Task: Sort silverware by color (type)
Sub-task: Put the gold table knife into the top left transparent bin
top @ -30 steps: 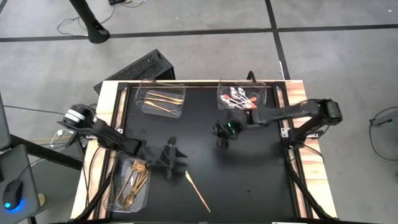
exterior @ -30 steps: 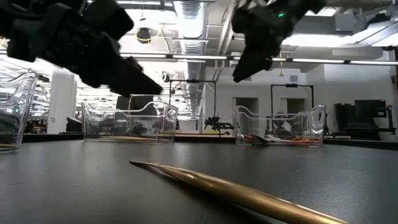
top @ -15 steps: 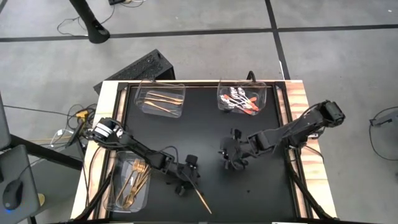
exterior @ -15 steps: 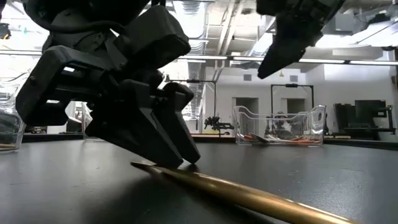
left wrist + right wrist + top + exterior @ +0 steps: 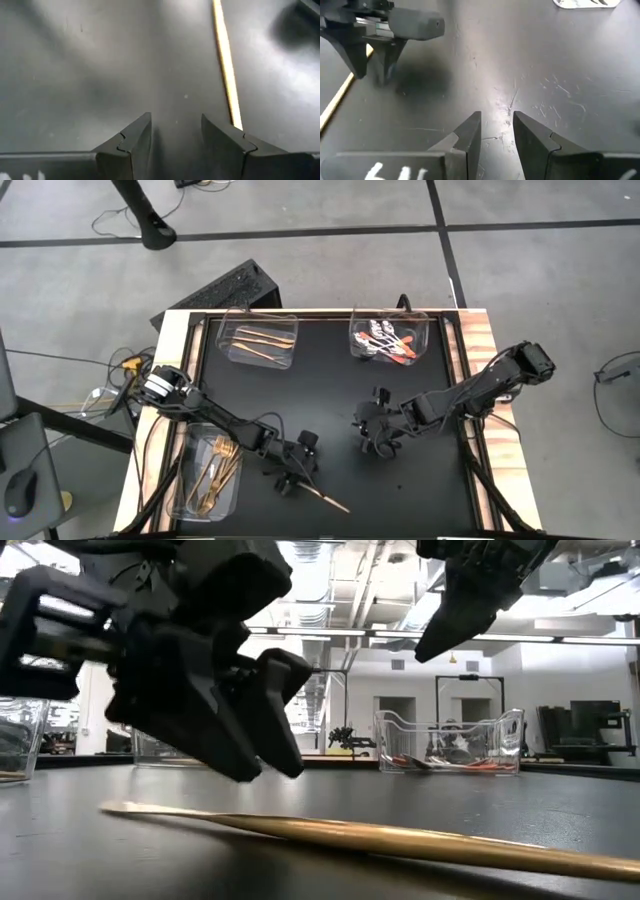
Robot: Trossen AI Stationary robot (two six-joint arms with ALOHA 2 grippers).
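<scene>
The only writing I can pick out is a white mark on my right gripper's (image 5: 496, 131) body in its wrist view, cropped at the frame edge and not readable.

The gold knife (image 5: 324, 498) lies flat on the black mat (image 5: 330, 395), a slim, smooth, shiny metal strip. Its long axis runs diagonally in the overhead view. One end sits right at my left gripper's (image 5: 290, 478) fingertips and the other points away toward the near edge of the table (image 5: 478, 330). In the left wrist view the knife (image 5: 226, 65) runs forward from just outside one finger (image 5: 225, 142), touching or nearly touching its tip, not between the pair. The left fingers stand apart with bare mat between them, holding nothing.

My right gripper hovers over the scuffed matte mat mid-table, well apart from the knife. Its fingers are slightly apart with nothing between them.

Beyond the left fingers, to the arm's side, a clear plastic tray (image 5: 192, 480) holds gold forks (image 5: 216, 472). At the far edge, one clear tray (image 5: 230, 350) holds gold knives (image 5: 262, 340). Another tray (image 5: 425, 340) holds silver-headed spoons with orange-red handles (image 5: 388, 344).
</scene>
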